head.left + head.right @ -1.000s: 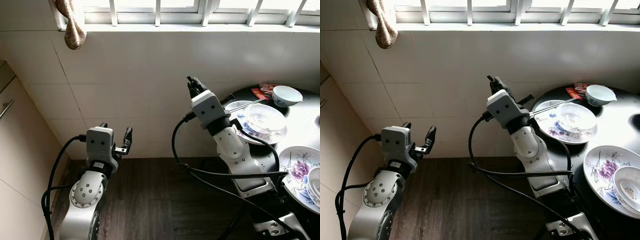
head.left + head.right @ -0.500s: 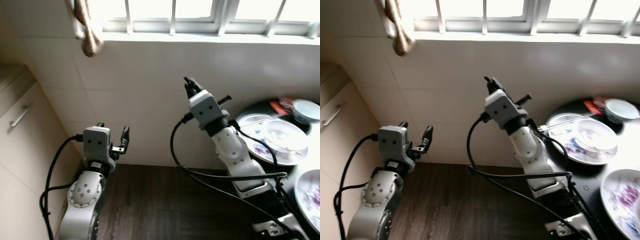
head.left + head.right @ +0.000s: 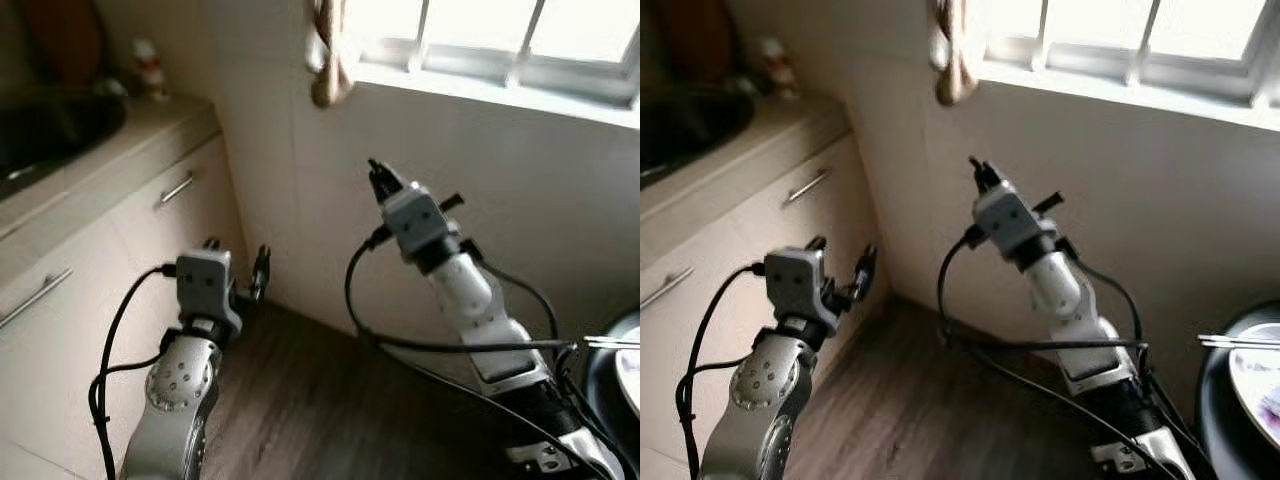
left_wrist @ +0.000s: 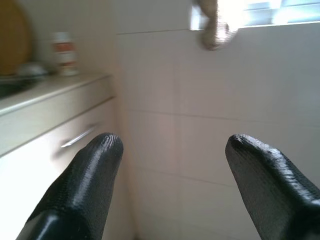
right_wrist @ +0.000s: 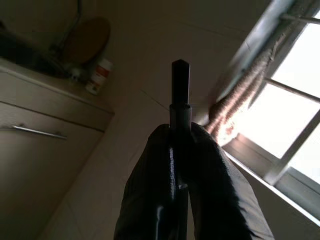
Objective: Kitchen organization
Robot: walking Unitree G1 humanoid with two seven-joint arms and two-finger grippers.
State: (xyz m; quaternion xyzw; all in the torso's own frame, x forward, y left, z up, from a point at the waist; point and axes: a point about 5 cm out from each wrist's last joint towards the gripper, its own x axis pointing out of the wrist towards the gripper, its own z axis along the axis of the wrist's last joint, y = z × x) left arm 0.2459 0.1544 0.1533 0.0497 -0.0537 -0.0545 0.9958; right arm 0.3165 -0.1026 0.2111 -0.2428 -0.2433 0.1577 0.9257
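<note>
My right gripper (image 3: 379, 180) is raised in front of the white tiled wall, shut on a thin black stick (image 5: 180, 82) whose squared tip pokes out past the fingertips. In the right wrist view the gripper (image 5: 180, 137) points toward the window corner. Lower down by the cabinet, my left gripper (image 3: 238, 260) is open and holds nothing. In the left wrist view both its fingers (image 4: 92, 165) stand wide apart before the wall. A beige counter (image 3: 110, 145) with a dark sink (image 3: 45, 125) runs along the left.
Cabinet drawers with metal handles (image 3: 175, 188) stand under the counter. A small bottle (image 3: 150, 66) sits by the wall. A cloth (image 3: 328, 55) hangs at the window. At the right edge is a black table (image 3: 1230, 400) with a plate (image 3: 1262, 375) and chopsticks (image 3: 1240, 341). Dark wood floor (image 3: 300, 400) lies below.
The camera has swung left: the table and dishes slid to the right edge and the counter and sink came into view. Both arms keep the same pose.
</note>
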